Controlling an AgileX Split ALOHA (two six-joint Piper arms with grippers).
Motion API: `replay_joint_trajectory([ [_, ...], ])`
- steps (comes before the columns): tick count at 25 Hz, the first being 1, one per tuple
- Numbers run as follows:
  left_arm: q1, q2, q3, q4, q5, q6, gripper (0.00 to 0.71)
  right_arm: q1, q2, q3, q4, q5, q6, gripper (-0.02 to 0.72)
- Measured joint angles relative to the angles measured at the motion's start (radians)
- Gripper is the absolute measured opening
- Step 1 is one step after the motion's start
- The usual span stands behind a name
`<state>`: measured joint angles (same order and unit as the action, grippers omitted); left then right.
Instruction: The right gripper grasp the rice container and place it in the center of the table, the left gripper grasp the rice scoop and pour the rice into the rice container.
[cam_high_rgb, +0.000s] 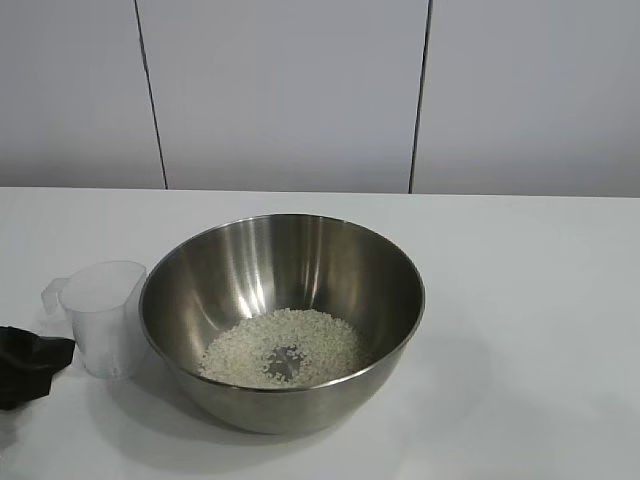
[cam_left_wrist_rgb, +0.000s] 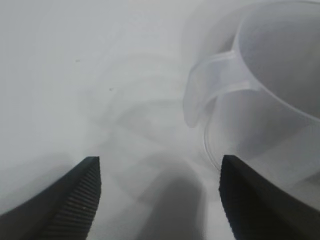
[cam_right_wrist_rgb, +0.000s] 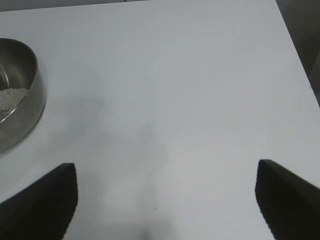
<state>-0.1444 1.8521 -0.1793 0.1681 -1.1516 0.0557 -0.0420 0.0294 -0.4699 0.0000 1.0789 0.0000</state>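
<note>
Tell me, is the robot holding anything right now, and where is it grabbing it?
Nothing is held. The left end effector is open beside the rice scoop, not touching it. The right end effector is open over bare table.

Big shiny rice container (cam_high_rgb: 283, 320) upright mid-counter, rice (cam_high_rgb: 283, 348) heaped inside. Clear rice scoop (cam_high_rgb: 104, 315) upright just beside it.

You see even, bright, diffuse light. The rice container (cam_high_rgb: 282, 320) shows vertical glare streaks on its inner wall and casts a soft shadow on the table (cam_high_rgb: 540, 300) at lower left. In the left wrist view, the rice scoop (cam_left_wrist_rgb: 260, 100) is blurred.
</note>
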Motion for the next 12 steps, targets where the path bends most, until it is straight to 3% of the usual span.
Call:
replay_joint_trajectory([
  [3,0.000,-0.096,-0.002,0.000,0.062,0.005,0.534,0.000,0.000,0.000,0.000,0.000,0.000,0.661],
  [8,0.000,-0.253,-0.060,0.013,0.270,0.006,0.534,0.000,0.000,0.000,0.000,0.000,0.000,0.661],
  [10,0.000,-0.324,-0.104,0.041,0.370,-0.011,0.534,0.000,0.000,0.000,0.000,0.000,0.000,0.661],
  [12,0.000,-0.384,-0.177,0.077,0.541,-0.071,0.534,0.000,0.000,0.000,0.000,0.000,0.000,0.661],
])
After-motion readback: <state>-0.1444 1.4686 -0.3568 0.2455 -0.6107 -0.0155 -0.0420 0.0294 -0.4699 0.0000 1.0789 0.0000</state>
